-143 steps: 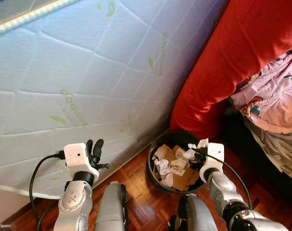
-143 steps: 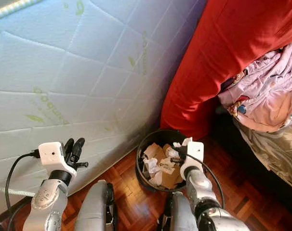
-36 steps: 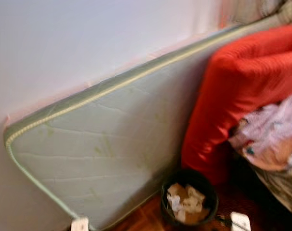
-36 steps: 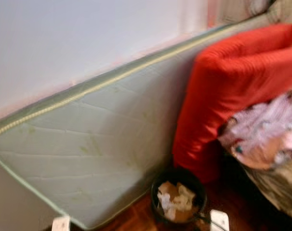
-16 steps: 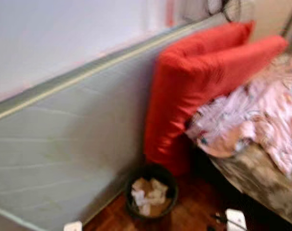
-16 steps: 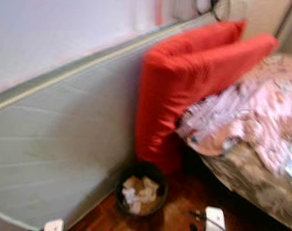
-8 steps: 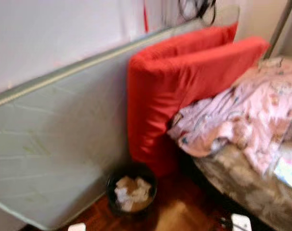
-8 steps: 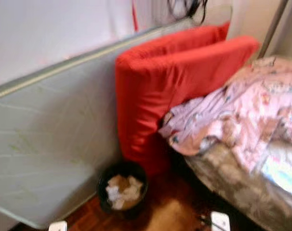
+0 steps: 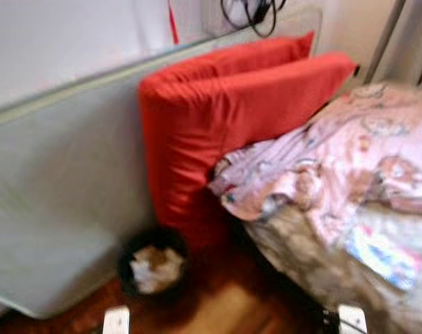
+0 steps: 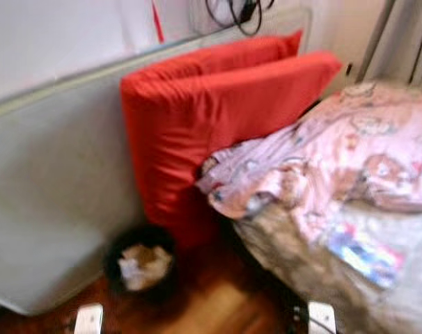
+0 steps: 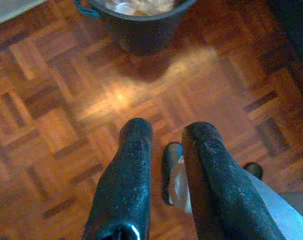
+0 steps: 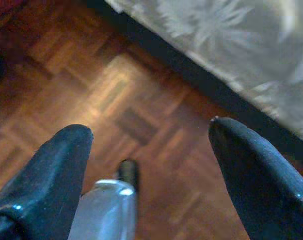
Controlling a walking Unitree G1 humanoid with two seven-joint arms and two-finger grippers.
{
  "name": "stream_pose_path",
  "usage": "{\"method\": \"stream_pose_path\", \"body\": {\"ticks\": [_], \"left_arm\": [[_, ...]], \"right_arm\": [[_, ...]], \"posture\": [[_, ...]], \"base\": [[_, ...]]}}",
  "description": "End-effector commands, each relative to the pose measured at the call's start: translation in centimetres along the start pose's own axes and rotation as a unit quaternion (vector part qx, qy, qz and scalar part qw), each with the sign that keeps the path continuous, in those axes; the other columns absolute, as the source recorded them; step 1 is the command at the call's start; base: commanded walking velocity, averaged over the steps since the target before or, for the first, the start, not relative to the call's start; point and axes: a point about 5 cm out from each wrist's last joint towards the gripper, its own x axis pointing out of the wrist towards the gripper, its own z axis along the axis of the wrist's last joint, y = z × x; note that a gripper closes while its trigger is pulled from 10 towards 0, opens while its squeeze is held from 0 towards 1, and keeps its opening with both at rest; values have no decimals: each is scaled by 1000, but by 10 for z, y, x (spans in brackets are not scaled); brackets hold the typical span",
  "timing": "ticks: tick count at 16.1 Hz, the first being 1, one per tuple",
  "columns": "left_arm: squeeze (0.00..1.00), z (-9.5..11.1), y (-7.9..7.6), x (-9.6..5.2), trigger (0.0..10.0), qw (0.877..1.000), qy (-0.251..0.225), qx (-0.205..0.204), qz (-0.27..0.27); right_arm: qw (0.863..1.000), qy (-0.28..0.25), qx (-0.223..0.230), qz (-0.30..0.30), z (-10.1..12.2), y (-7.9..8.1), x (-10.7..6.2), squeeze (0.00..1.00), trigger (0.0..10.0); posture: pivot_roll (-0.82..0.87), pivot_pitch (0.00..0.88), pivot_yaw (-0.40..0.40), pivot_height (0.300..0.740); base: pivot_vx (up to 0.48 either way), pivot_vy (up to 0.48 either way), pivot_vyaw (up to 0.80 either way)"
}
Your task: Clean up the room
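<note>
A black waste bin (image 9: 152, 268) full of crumpled paper stands on the parquet floor, at the foot of two red cushions (image 9: 225, 118). Both arms hang low in front of it, and the picture is blurred. In the left wrist view my left gripper (image 11: 167, 132) points down at the floor with its fingers (image 11: 131, 175) close together and nothing held; the bin (image 11: 136, 15) lies just beyond it. My right gripper (image 12: 149, 129) is open above bare parquet beside the bed's side (image 12: 231, 50), holding nothing.
A pale mattress (image 9: 58, 188) leans on the wall at the left. At the right is a bed with a rumpled pink blanket (image 9: 336, 160) and a flat colourful item (image 9: 378, 254). Cables hang on the wall (image 9: 249, 14). Parquet floor (image 9: 225, 306) lies between bin and bed.
The camera has swung to the right: bin, mattress and cushions slid left in the picture and more of the bed came into view. Both arms stay low.
</note>
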Motion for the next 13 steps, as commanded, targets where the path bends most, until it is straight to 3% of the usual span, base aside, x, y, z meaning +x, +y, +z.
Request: {"method": "stream_pose_path", "body": {"ticks": [1,4,7,10,13], "left_arm": [[0,-7,7,-2,10000,1000,20,10,10],[0,-10,5,-3,10000,1000,21,16,4],[0,-15,9,-6,10000,1000,24,18,5],[0,-20,14,-8,10000,1000,24,18,6],[0,-18,11,-7,10000,999,24,20,5]], "right_arm": [[1000,2,-11,17,-2,10,1,0,10000],[997,-17,-67,40,4,13,1,0,10000],[998,-14,-45,38,2,13,1,0,10000],[1000,-9,25,-4,-2,9,1,0,10000],[1000,-2,4,7,-2,11,1,0,10000]], "posture": [[26,0,66,740],[-1,0,78,740],[-4,0,81,740],[-5,0,90,740],[-9,0,96,740]], "base": [[0,-386,0],[0,-385,0],[0,-386,-517],[0,-385,-762],[0,-387,-750]]}}
